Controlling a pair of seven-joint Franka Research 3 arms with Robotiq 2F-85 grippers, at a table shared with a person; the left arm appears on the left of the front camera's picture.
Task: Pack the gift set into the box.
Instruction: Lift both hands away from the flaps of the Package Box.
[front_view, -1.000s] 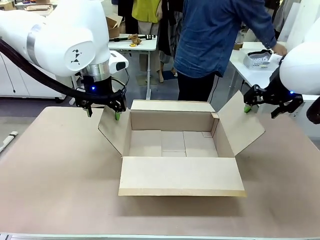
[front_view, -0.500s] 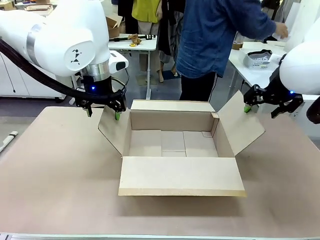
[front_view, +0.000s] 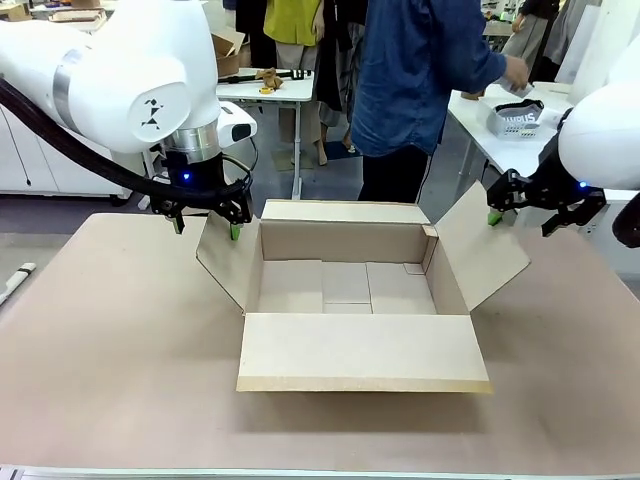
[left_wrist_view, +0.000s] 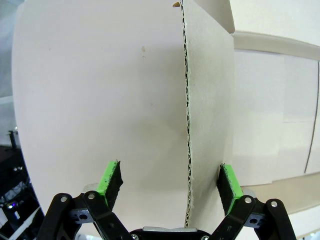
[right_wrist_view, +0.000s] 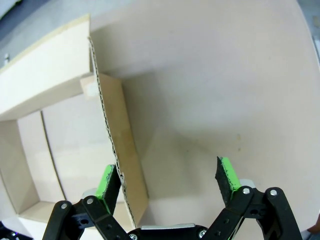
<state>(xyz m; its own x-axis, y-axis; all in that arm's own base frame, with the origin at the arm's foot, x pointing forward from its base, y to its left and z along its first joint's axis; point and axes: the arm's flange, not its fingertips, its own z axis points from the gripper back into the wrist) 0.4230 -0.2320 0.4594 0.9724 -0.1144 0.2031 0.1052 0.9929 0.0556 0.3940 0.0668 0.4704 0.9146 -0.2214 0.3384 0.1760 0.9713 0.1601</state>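
The box (front_view: 345, 285) stands open and empty mid-table, all four flaps spread. My left gripper (front_view: 207, 228) hangs open above its left flap; in the left wrist view the flap's corrugated edge (left_wrist_view: 187, 125) runs up between the green pads of the left gripper (left_wrist_view: 170, 182), touching neither. My right gripper (front_view: 520, 222) is open at the right flap, whose edge (right_wrist_view: 117, 145) lies by the left pad of the right gripper (right_wrist_view: 167, 180). The gift set (front_view: 517, 118), a grey tray with lettered fabric, rests on a white side table at the back right.
A person in a blue shirt (front_view: 420, 70) stands behind the box, one hand (front_view: 515, 72) raised above the side table. The brown tabletop (front_view: 110, 330) is bare around the box. A white table with small items (front_view: 265, 85) stands behind at left.
The person's hand has lifted off the tray's edge and swung left above it. Both arms and the box are still.
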